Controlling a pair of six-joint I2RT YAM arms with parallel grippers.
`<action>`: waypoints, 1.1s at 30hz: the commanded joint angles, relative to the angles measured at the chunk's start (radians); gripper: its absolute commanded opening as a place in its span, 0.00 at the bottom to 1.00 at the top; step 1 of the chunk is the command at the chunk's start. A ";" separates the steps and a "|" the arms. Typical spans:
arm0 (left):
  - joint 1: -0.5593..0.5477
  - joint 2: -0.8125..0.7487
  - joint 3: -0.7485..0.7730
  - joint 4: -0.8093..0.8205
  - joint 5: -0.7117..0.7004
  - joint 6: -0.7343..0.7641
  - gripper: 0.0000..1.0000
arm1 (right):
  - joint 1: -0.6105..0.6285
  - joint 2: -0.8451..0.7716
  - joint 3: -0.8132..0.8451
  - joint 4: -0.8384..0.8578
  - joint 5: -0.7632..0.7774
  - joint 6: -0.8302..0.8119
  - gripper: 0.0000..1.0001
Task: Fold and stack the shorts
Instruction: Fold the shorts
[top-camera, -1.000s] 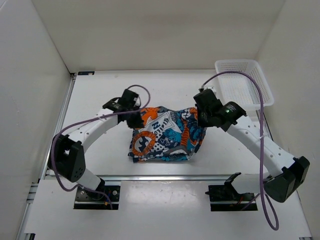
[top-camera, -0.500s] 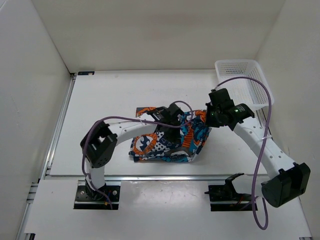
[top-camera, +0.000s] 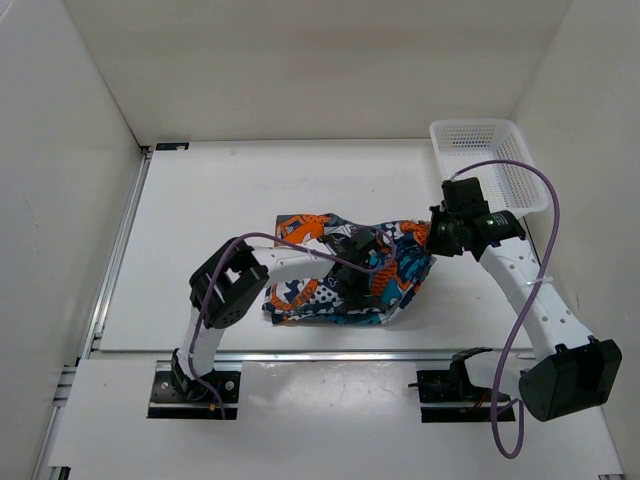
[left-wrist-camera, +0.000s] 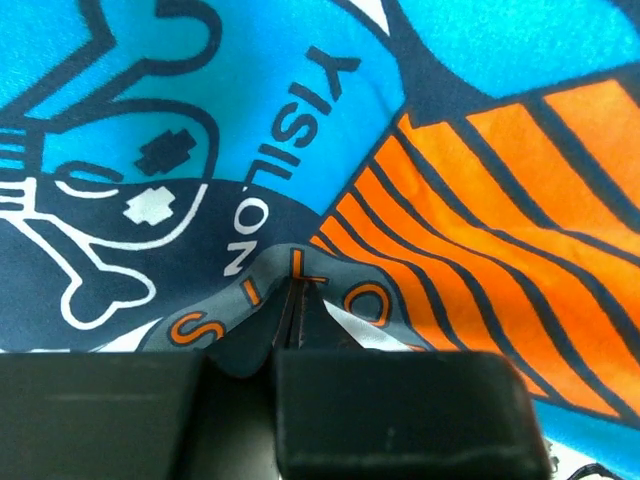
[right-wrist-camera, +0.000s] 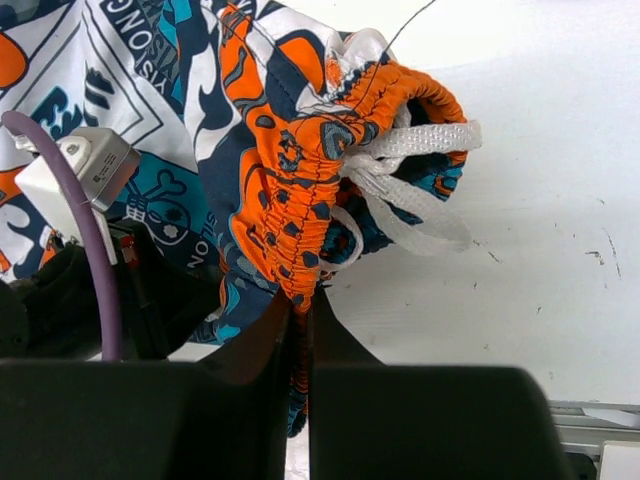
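Observation:
The printed shorts (top-camera: 340, 270) lie crumpled in the middle of the table, orange, teal, grey and white. My left gripper (top-camera: 362, 282) reaches across them and is shut, its tips pressing on the flat cloth, seen close in the left wrist view (left-wrist-camera: 292, 300). My right gripper (top-camera: 436, 238) is shut on the orange elastic waistband (right-wrist-camera: 300, 230) at the shorts' right end, holding it a little off the table. The white drawstring (right-wrist-camera: 415, 180) hangs loose beside the waistband. The left arm shows in the right wrist view (right-wrist-camera: 75, 180).
A white plastic basket (top-camera: 487, 160) stands at the back right corner of the table (top-camera: 210, 200). White walls close in the left, back and right sides. A purple cable (top-camera: 520, 300) loops along the right arm.
The right gripper has pulled the waistband to the right, toward the basket. The left gripper has moved right across the shorts, its arm folding in. The shorts have stretched out rightward.

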 joint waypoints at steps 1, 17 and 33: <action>-0.008 -0.076 0.000 0.004 0.022 0.016 0.10 | -0.023 -0.031 0.003 0.048 -0.042 -0.028 0.00; 0.487 -0.350 -0.241 -0.029 -0.094 0.228 0.10 | -0.023 0.053 0.105 0.029 -0.071 -0.124 0.00; 0.627 -0.248 -0.338 0.002 -0.102 0.285 0.10 | -0.023 0.136 0.172 0.011 -0.062 -0.152 0.00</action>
